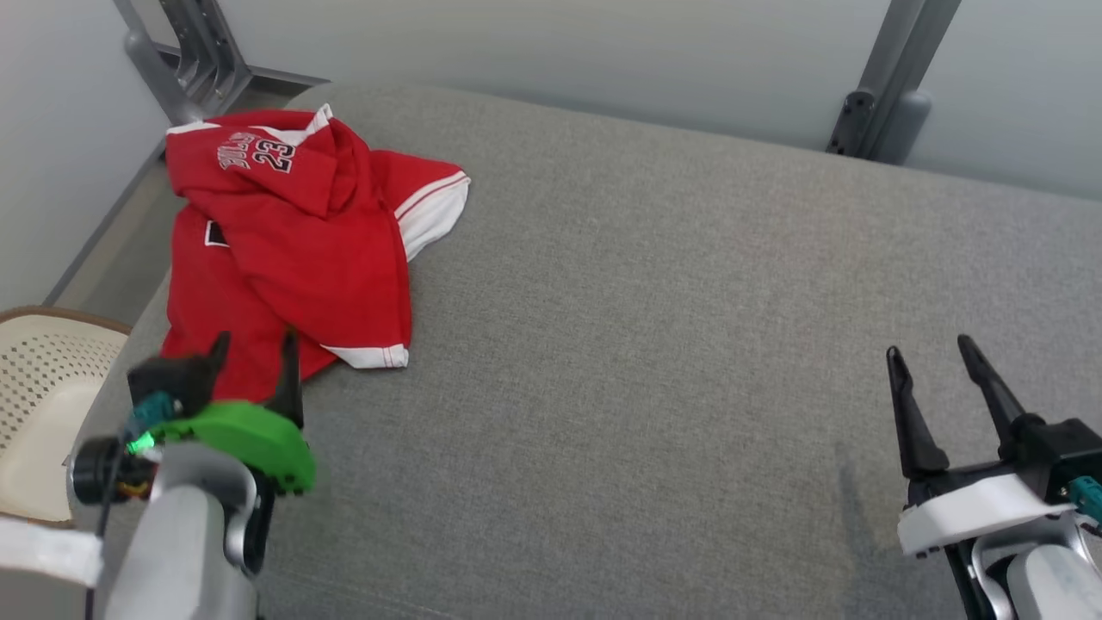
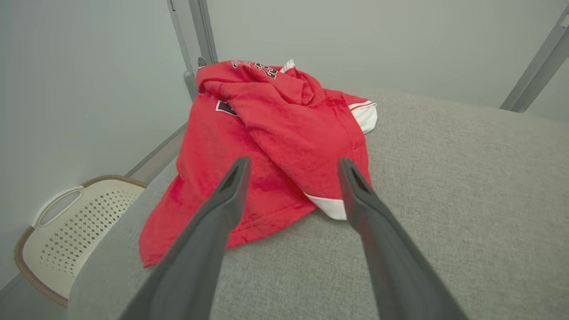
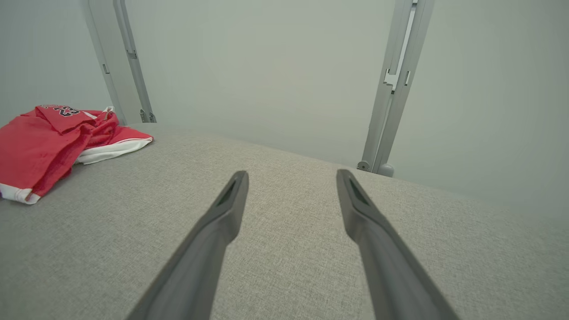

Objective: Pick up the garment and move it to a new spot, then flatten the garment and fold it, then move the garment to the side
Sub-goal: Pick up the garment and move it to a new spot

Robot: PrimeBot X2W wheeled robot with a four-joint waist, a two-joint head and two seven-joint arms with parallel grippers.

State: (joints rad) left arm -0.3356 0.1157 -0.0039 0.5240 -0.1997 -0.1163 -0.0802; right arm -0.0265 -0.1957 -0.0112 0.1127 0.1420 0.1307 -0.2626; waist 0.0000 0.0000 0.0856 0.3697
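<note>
The red jersey (image 1: 293, 232) lies crumpled at the far left corner of the grey cushion (image 1: 689, 344). The left gripper (image 1: 256, 336) hovers at its near hem, jaws spread, grasping nothing. The right gripper (image 1: 928, 346), likewise spread, is well apart. A cream perforated basket (image 1: 60, 317) stands left of the cushion, its inside mostly out of view.

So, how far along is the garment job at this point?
Done: nothing yet; the red garment lies crumpled at the left end of the grey cushion. In hand: the left pincer hovers open at its near hem, gripping nothing; the right pincer is open over bare cushion. Left: the pickup, the move, flattening, folding and setting aside.
</note>
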